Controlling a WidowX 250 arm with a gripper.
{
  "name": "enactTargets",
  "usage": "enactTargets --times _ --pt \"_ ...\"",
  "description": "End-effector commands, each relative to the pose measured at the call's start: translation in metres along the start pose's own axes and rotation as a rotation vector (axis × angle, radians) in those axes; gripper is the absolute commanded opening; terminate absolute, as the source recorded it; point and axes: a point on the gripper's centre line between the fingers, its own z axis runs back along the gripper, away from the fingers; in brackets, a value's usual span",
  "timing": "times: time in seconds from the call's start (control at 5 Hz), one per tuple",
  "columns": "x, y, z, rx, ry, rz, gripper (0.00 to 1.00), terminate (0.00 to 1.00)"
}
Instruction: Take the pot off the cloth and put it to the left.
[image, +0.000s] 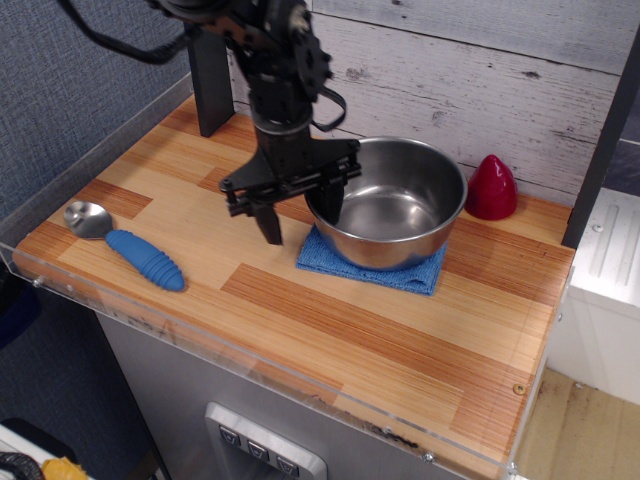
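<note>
The shiny steel pot (392, 205) stands upright on the blue cloth (372, 262), right of the table's middle. My gripper (300, 212) is open and straddles the pot's left rim. One finger (268, 222) is outside the pot, over the wood. The other finger (331, 198) is inside the pot, just behind the left wall. The jaws stand apart and hold nothing.
A metal spoon with a ribbed blue handle (135, 252) lies near the front left. A red cone-shaped object (491, 187) stands at the back right by the wooden wall. A clear plastic rim (250, 372) runs along the table's front edge.
</note>
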Motion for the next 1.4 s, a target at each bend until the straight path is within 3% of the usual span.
enactTargets --times 0.0,0.4,0.8,1.2 --pt "0.01 -0.003 0.008 -0.013 -0.056 0.022 0.0 0.0" --pt "0.009 0.005 0.018 -0.012 -0.052 0.022 0.0 0.0" --pt "0.014 0.012 0.058 -0.079 -0.094 0.041 0.0 0.0" --pt "0.036 0.068 0.083 -0.067 -0.145 0.179 0.0 0.0"
